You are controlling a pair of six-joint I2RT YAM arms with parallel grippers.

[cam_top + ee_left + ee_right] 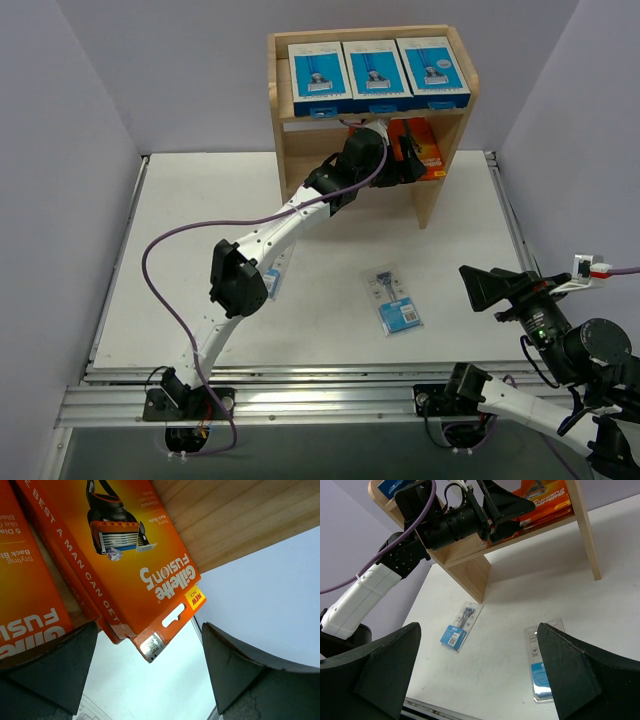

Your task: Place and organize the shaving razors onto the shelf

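The wooden shelf (pixel 446 175) holds three blue-and-white razor boxes (pixel 378 68) on its top tier and orange razor boxes (pixel 430 148) on the bottom tier. My left gripper (pixel 409 160) reaches into the bottom tier, open, its fingers (pixel 55 665) apart on either side of an orange box (pixel 135 570) without touching it; a second orange box (pixel 20 585) lies beside. One blister card (pixel 398 301) lies mid-table, another (pixel 273 280) is partly under the left arm. My right gripper (pixel 488 289) hovers open and empty at the right; it sees both cards (pixel 459 628) (pixel 540 667).
The shelf's bottom tier is partly hidden behind the left arm (pixel 270 235). A purple cable (pixel 160 250) loops off the left arm. Metal rails (pixel 300 400) run along the table's near edge. Walls close in on the left, right and back.
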